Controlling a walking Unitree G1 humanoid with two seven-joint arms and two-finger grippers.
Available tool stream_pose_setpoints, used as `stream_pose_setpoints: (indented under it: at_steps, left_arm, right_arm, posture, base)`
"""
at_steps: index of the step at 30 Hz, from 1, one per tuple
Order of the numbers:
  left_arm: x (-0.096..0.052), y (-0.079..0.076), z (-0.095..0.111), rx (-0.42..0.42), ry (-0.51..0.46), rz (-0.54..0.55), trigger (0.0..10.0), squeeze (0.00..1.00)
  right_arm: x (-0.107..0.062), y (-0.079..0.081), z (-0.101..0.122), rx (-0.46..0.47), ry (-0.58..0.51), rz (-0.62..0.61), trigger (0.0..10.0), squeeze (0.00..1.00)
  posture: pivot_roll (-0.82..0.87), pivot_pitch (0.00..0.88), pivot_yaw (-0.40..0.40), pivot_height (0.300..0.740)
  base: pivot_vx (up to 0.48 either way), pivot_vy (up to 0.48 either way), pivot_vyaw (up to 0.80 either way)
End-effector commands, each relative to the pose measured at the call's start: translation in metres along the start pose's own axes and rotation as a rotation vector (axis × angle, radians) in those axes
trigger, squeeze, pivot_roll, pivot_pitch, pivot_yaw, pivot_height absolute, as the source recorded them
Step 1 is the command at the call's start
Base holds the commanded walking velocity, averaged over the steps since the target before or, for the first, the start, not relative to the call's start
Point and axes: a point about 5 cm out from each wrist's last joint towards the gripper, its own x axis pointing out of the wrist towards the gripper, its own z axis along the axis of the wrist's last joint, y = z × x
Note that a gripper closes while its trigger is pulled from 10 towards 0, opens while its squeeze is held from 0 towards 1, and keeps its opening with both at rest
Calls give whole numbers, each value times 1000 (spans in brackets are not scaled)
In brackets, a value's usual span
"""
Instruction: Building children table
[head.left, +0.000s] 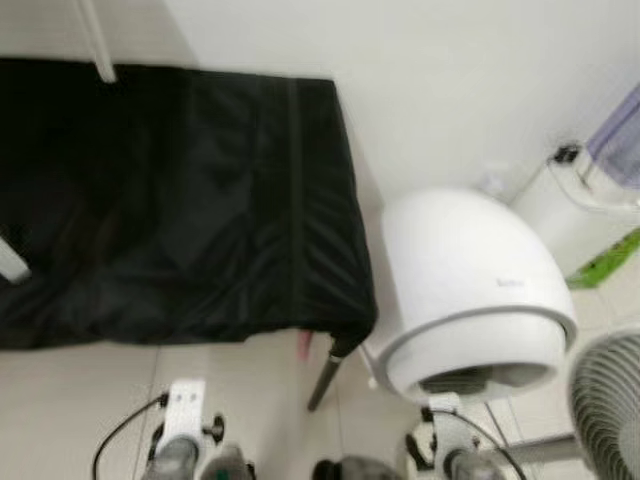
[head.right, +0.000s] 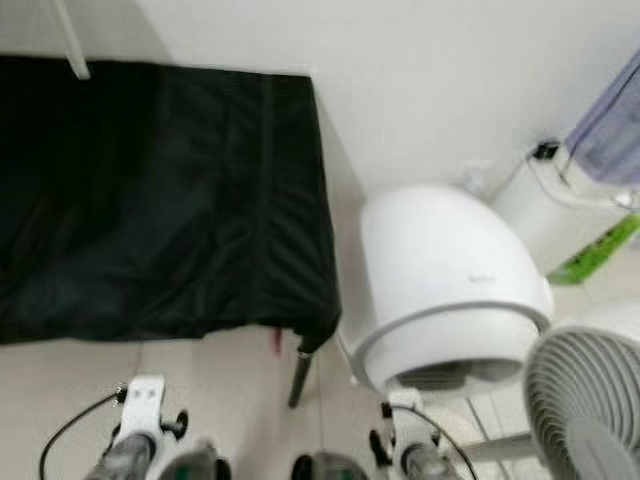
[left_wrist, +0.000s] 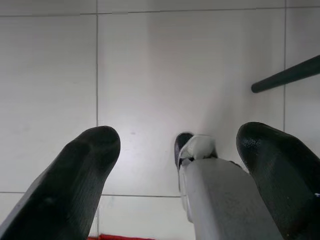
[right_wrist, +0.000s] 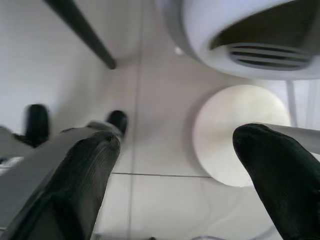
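Both arms hang idle over tiled floor. Left hand released, fingers spread, empty. Right hand likewise. White table legs in view at left; black cot and white dome appliance ahead.

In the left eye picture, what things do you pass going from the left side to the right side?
Black cloth-covered table → dark table leg → white domed machine → grey fan.

Small mark on white dome, too blurred to read.
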Motion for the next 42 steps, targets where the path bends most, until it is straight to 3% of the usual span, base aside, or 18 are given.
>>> stream_pose_setpoints:
  at_steps: [1, 19, 28, 42]
  left_arm:
    - [-1, 1, -4, -13, 15, 31, 10000, 0]
    - [-1, 5, -4, -41, 24, 48, 10000, 0]
    - [0, 5, -1, -42, 18, 48, 10000, 0]
    - [1, 4, 1, -25, 14, 43, 10000, 0]
  right_arm:
    - [-1, -1, -3, 1, 10, -1, 10000, 0]
    - [1, 2, 2, 11, -4, -2, 10000, 0]
    - [0, 2, 0, 22, -3, -6, 10000, 0]
    - [0, 1, 0, 28, -2, -11, 10000, 0]
  posture:
    - [10, 55, -41, 740]
    - [3, 68, -30, 740]
    - [-1, 72, -24, 740]
    - [-5, 73, -18, 740]
  base:
    - [0, 0, 0]
    - [0, 0, 0]
    - [0, 445, 0]
    - [0, 0, 0]
